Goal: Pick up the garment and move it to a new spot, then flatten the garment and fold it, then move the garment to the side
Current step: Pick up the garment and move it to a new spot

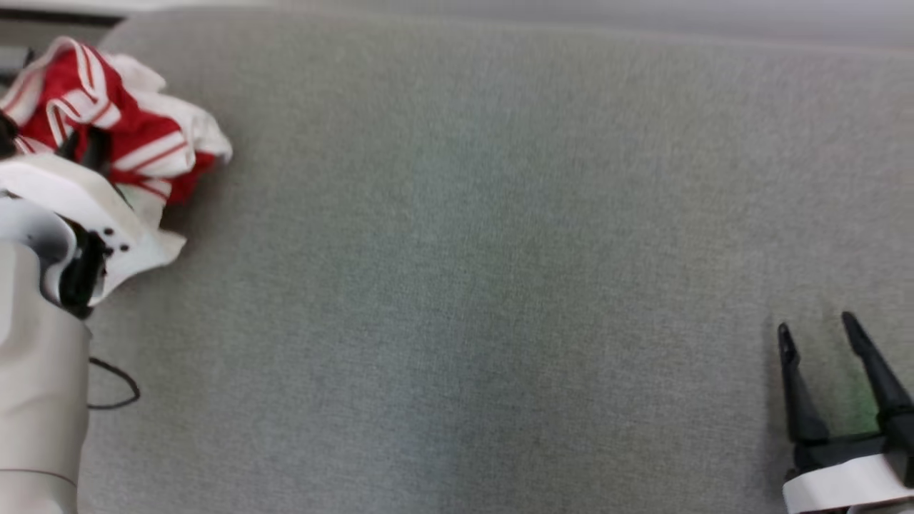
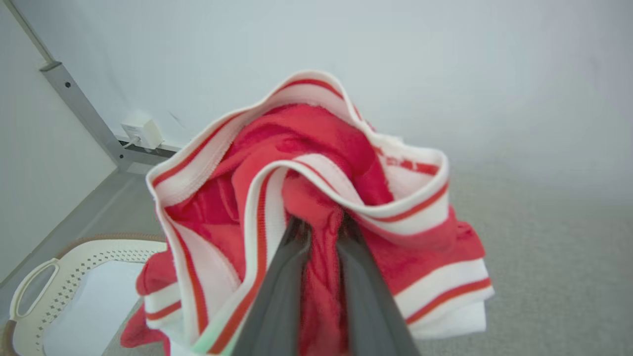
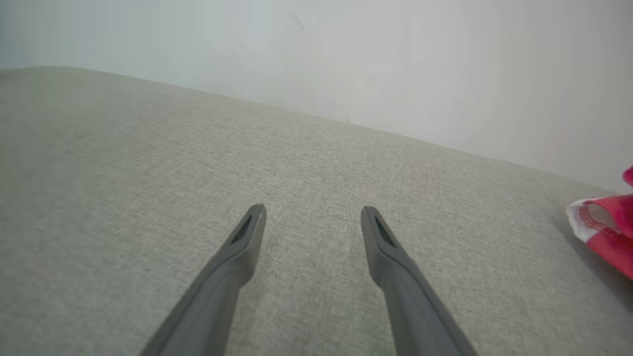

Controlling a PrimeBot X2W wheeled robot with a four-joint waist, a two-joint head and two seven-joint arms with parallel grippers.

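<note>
The garment (image 1: 136, 135) is a crumpled red cloth with white bands and red stripes, bunched at the far left of the grey fabric surface (image 1: 485, 271). My left gripper (image 2: 320, 225) is shut on a red fold of the garment (image 2: 316, 198), its fingertips buried in the cloth. In the head view the left forearm (image 1: 39, 357) rises along the left edge, and the fingers are partly hidden by the cloth. My right gripper (image 1: 817, 328) stands open at the lower right, nothing between its fingers (image 3: 247, 232). A corner of another red and white garment (image 3: 606, 232) shows at the right wrist view's right edge.
A cream perforated laundry basket (image 2: 54, 277) with a handle sits low at the left of the left wrist view, beside a grey metal post (image 2: 81, 106) and a wall socket (image 2: 141, 131). A thin black cable (image 1: 114, 385) loops from the left forearm.
</note>
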